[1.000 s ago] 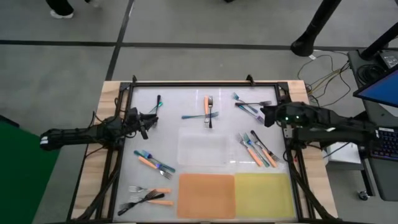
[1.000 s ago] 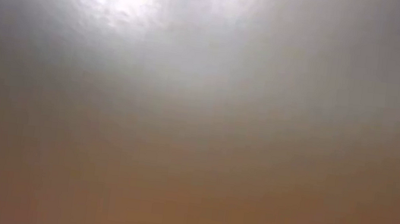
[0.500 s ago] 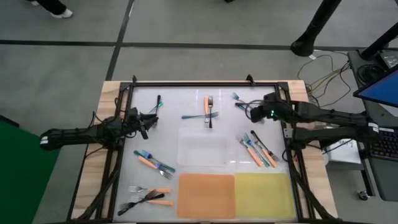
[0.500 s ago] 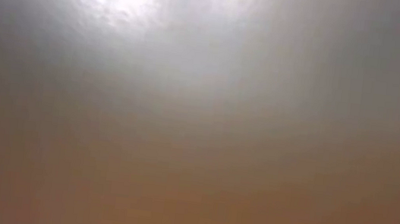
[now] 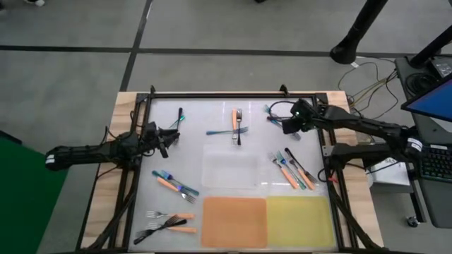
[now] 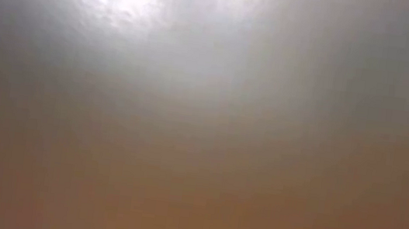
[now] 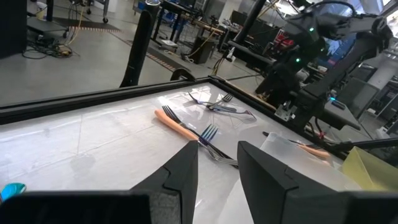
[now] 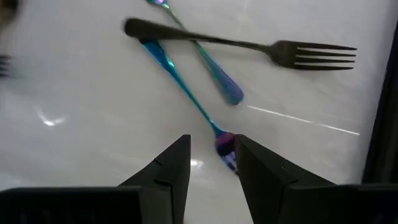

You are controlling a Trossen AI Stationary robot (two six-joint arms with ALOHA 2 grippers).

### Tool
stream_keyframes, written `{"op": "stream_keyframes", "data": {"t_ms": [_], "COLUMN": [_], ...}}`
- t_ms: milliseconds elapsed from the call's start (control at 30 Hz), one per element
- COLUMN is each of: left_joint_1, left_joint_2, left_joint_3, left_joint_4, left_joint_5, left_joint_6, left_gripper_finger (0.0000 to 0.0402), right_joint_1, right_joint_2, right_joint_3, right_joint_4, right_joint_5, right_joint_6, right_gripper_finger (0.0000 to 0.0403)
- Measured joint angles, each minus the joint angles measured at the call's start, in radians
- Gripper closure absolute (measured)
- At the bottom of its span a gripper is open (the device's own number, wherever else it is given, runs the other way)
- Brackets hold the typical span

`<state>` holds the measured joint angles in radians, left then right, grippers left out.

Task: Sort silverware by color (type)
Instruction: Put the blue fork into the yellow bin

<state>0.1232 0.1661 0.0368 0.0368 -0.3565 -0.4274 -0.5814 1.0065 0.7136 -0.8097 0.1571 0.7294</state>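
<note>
**Iridescent forks under the right end effector**

Black metal and blue-teal-purple handles cross at the far right corner of the white worktop point(image 5: 212, 134), where the right end effector point(image 5: 288, 126) hangs directly over them. Its wrist view shows its two fingers point(image 8: 171, 168) parted with a narrow gap and nothing between them. Past the fingertips lie two iridescent forks point(image 8: 186, 93) crossed by one black fork point(image 8: 249, 46) with its tines to one side; the head of one iridescent fork shows in the gap between the fingers.

Silverware is scattered in clusters elsewhere. An orange-handled fork point(image 5: 234, 120) crossed with other pieces sits at the far middle. A mixed bunch point(image 5: 293, 169) of orange, teal and black forks lies by the right edge. Another group point(image 5: 173, 183) rests left of centre, and a pile point(image 5: 166, 224) of orange-handled and black forks lies at the near left corner. One dark fork point(image 5: 180, 115) sits near the left end effector point(image 5: 169, 135), which hovers at the left side with fingers point(image 7: 180, 180) slightly apart, empty.

An orange mat point(image 5: 233, 222) and a yellow mat point(image 5: 300, 222) sit touching along the near edge. The low view shows only blur.
</note>
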Motion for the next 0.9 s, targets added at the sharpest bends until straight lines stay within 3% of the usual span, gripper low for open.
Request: {"op": "stream_keyframes", "data": {"t_ms": [467,900], "left_joint_1": [0.0,0.0], "left_joint_2": [0.0,0.0], "left_joint_3": [0.0,0.0], "left_joint_4": [0.0,0.0], "left_joint_5": [0.0,0.0], "left_joint_6": [0.0,0.0], "left_gripper_finger": [0.0306,0.0306], "right_joint_1": [-0.009,-0.017], "right_joint_2": [0.237,0.318], "right_joint_3": [0.0,0.0], "right_joint_4": [0.01,0.081], "right_joint_5": [-0.001,-0.008], "right_joint_6": [-0.155,-0.269], "right_gripper_finger": [0.0287,0.0287]}}
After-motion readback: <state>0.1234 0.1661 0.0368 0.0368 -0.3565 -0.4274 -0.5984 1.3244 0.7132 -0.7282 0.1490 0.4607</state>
